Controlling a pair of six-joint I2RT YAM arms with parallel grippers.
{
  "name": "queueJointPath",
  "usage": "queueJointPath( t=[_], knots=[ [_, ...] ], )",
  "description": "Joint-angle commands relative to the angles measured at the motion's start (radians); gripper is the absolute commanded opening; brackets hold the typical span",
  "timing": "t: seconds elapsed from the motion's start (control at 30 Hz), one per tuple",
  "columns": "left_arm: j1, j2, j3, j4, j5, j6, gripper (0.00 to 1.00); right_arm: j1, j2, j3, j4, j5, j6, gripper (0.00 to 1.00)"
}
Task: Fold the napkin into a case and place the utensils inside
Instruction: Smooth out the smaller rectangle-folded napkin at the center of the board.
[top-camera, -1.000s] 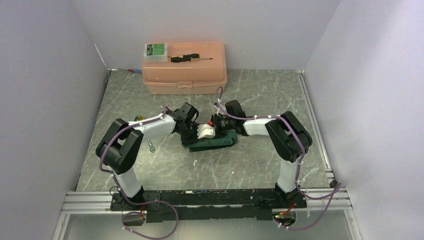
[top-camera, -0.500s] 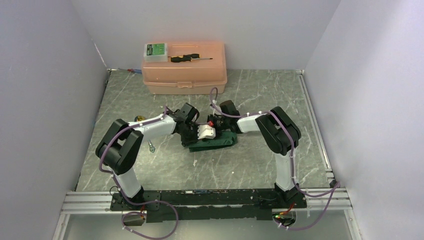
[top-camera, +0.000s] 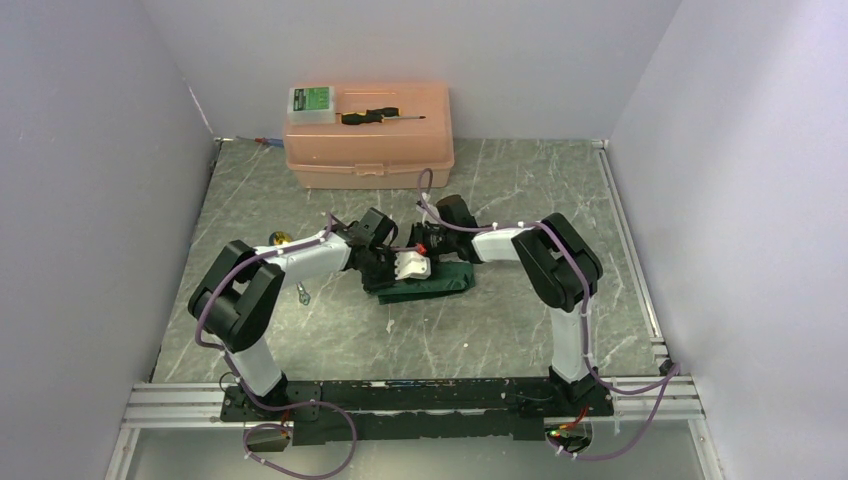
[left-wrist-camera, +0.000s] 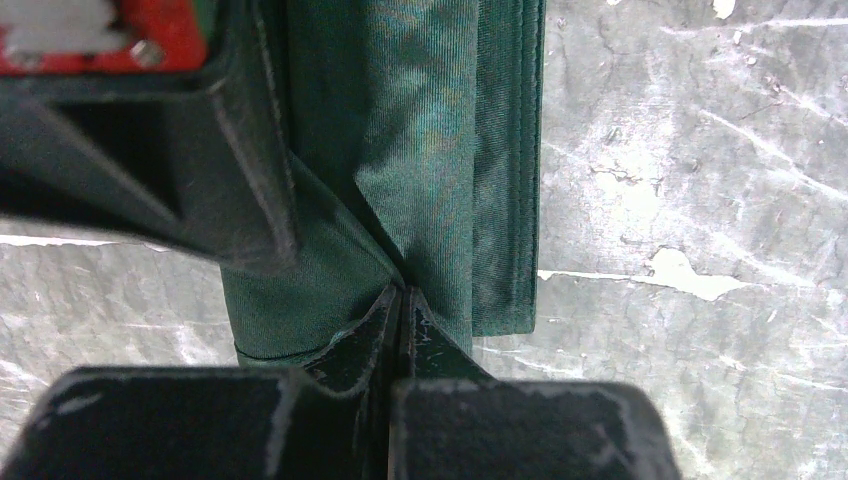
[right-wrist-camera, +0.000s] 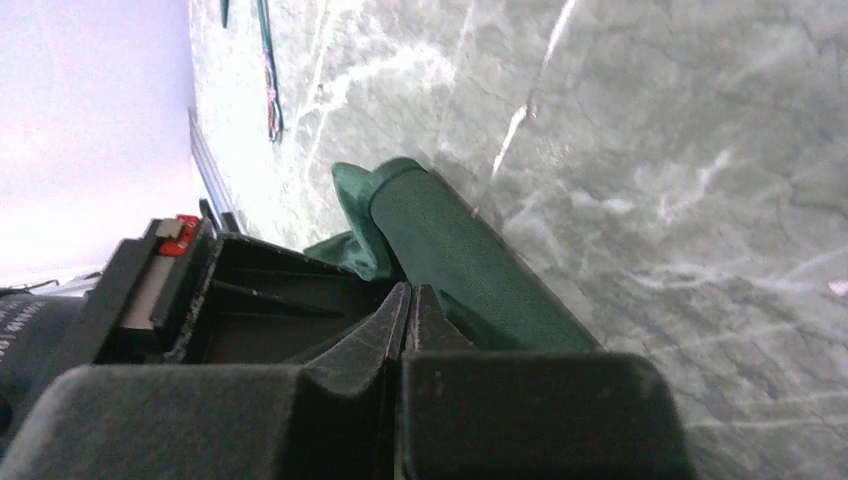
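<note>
Top external view shows a gray tabletop (top-camera: 520, 200) with a pink box (top-camera: 370, 150) at the back. The green napkin (top-camera: 440, 282) lies folded in the middle. The left fingers (left-wrist-camera: 372, 330) pinch a fold of it. The right fingers (right-wrist-camera: 388, 320) are pressed shut just beside it. A small silver utensil (top-camera: 302, 293) lies off to the left.

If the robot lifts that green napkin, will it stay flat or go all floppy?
Probably floppy: the napkin puckers where the left pincer pinches it. Likely light, being thin cloth. Its stacked folds may slide apart.
</note>
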Motion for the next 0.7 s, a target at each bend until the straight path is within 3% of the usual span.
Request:
queueJointPath(
  t=[0.0,0.2,0.33,0.43,0.57,0.67],
  knots=[
    [-0.013,0.028,-0.041,-0.018,-0.007,0.017,0.03,0.008,0.028,0.069,0.003,0.015,-0.013,0.00],
    [-0.013,0.023,0.016,-0.066,-0.040,0.000,0.10,0.007,0.094,0.050,-0.056,0.066,-0.072,0.00],
    [-0.012,0.022,0.140,-0.170,-0.043,-0.029,0.19,0.008,0.113,0.010,-0.056,0.088,-0.092,0.00],
    [-0.013,0.022,0.203,-0.223,-0.035,-0.045,0.40,0.008,0.113,0.003,-0.060,0.105,-0.106,0.00],
    [-0.001,-0.005,0.288,-0.318,0.013,-0.053,0.59,0.009,0.107,-0.016,-0.057,0.120,-0.118,0.00],
    [0.007,-0.042,0.258,-0.340,0.069,-0.032,0.81,0.011,0.107,-0.025,-0.043,0.121,-0.114,0.00]
  ],
)
